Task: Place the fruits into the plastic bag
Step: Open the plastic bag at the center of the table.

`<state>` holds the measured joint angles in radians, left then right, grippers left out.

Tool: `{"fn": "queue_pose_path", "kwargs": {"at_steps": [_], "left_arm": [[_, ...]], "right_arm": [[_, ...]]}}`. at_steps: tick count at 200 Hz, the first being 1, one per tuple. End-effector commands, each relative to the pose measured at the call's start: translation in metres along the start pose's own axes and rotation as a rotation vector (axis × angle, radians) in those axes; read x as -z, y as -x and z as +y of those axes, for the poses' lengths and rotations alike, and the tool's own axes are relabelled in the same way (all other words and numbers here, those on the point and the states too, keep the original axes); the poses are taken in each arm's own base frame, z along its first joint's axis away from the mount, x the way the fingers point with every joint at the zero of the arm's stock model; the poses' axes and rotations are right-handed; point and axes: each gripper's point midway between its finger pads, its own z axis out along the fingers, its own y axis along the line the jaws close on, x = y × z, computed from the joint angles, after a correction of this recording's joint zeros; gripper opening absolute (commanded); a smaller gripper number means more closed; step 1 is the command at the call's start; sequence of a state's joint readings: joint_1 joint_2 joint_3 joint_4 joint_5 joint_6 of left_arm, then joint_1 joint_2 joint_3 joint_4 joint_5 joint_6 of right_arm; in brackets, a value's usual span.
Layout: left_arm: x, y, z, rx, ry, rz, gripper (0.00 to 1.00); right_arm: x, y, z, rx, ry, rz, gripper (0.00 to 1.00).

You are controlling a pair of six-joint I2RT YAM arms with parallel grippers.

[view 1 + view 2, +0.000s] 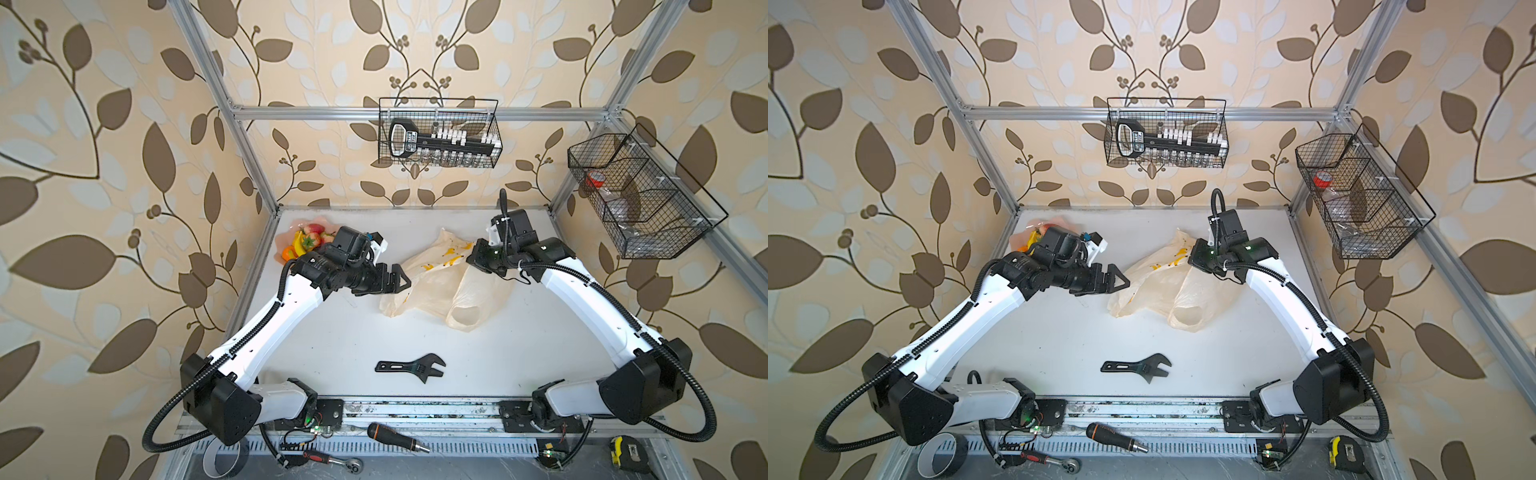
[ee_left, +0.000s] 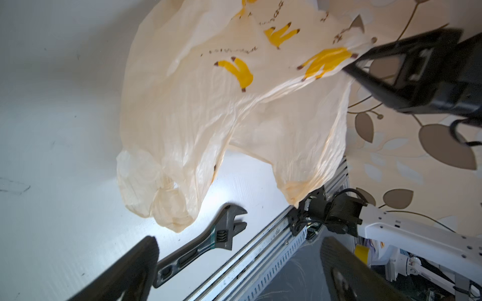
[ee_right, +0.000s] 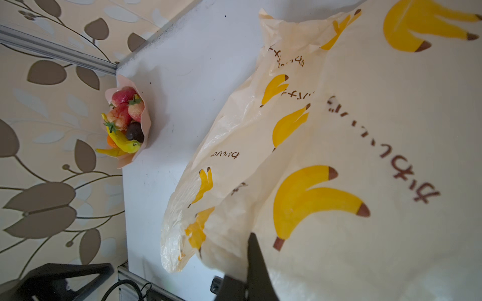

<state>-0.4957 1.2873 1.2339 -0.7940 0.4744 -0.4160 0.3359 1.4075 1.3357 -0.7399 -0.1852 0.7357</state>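
Note:
The fruits (image 1: 305, 243) are piled in a pink dish at the table's far left corner; bananas, strawberries and a dark round one show in the right wrist view (image 3: 125, 120). In a top view (image 1: 1034, 239) my left arm mostly hides them. The plastic bag (image 1: 436, 282) (image 1: 1163, 286), cream with banana prints, hangs mid-table. My right gripper (image 1: 471, 254) (image 1: 1192, 255) (image 3: 253, 242) is shut on its far edge. Its handle loops droop toward the table (image 2: 208, 104). My left gripper (image 1: 401, 282) (image 1: 1121, 282) (image 2: 238, 245) stands open and empty just left of the bag.
A black adjustable wrench (image 1: 411, 368) (image 2: 203, 245) lies near the table's front. The pink dish (image 3: 146, 122) touches the left frame post. Wire baskets hang on the back wall (image 1: 438, 133) and the right wall (image 1: 636, 199). A screwdriver (image 1: 395, 436) and a ratchet (image 1: 332, 459) lie by the front rail.

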Motion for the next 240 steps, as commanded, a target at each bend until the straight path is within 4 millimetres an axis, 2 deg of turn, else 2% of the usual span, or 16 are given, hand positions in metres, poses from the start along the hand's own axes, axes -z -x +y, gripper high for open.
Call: {"fn": "queue_pose_path", "kwargs": {"at_steps": [1, 27, 30, 57, 80, 88, 112, 129, 142, 157, 183, 196, 207, 223, 234, 240], "left_arm": [[-0.014, -0.011, 0.020, -0.058, 0.095, 0.055, 0.99], [-0.029, 0.010, 0.028, -0.120, 0.194, 0.052, 0.99], [-0.037, 0.012, 0.032, -0.125, 0.215, 0.067, 0.99], [-0.063, 0.034, 0.036, -0.211, 0.262, 0.067, 0.99], [-0.081, 0.054, 0.058, -0.243, 0.379, 0.076, 0.97], [-0.087, 0.064, 0.060, -0.263, 0.399, 0.069, 0.90], [-0.101, 0.106, 0.058, -0.301, 0.401, 0.008, 0.55], [-0.102, 0.142, 0.062, -0.293, 0.393, -0.036, 0.32], [-0.097, 0.169, 0.055, -0.284, 0.353, -0.075, 0.21], [-0.095, 0.188, 0.037, -0.295, 0.279, -0.108, 0.16], [-0.099, 0.190, 0.006, -0.291, 0.108, -0.108, 0.15], [-0.105, 0.181, -0.001, -0.276, 0.042, -0.084, 0.16], [-0.108, 0.175, 0.000, -0.257, 0.010, -0.067, 0.21], [-0.108, 0.170, 0.010, -0.210, -0.019, -0.059, 0.39], [-0.102, 0.173, 0.022, -0.157, -0.036, -0.074, 0.63], [-0.096, 0.176, 0.028, -0.120, -0.047, -0.088, 0.72]], "right_arm": [[0.006, -0.001, 0.010, -0.032, 0.067, 0.002, 0.00], [0.008, -0.002, 0.011, -0.034, 0.074, 0.001, 0.00], [0.008, -0.003, 0.011, -0.035, 0.074, 0.002, 0.00], [0.010, -0.006, 0.009, -0.046, 0.086, 0.000, 0.00], [0.014, -0.008, 0.010, -0.048, 0.100, -0.001, 0.00], [0.015, -0.009, 0.010, -0.051, 0.100, -0.001, 0.00], [0.019, -0.012, 0.012, -0.069, 0.127, 0.001, 0.00], [0.013, -0.022, 0.005, -0.087, 0.118, 0.021, 0.00], [0.011, -0.025, 0.002, -0.091, 0.115, 0.028, 0.00], [0.007, -0.029, -0.001, -0.095, 0.113, 0.035, 0.00], [-0.001, -0.032, -0.005, -0.102, 0.114, 0.042, 0.00], [-0.003, -0.031, -0.004, -0.104, 0.122, 0.039, 0.00], [-0.004, -0.030, -0.002, -0.103, 0.133, 0.040, 0.00], [-0.005, -0.028, 0.002, -0.105, 0.149, 0.040, 0.00], [-0.006, -0.027, 0.005, -0.113, 0.164, 0.041, 0.00], [-0.007, -0.026, 0.006, -0.121, 0.169, 0.044, 0.00]]}}
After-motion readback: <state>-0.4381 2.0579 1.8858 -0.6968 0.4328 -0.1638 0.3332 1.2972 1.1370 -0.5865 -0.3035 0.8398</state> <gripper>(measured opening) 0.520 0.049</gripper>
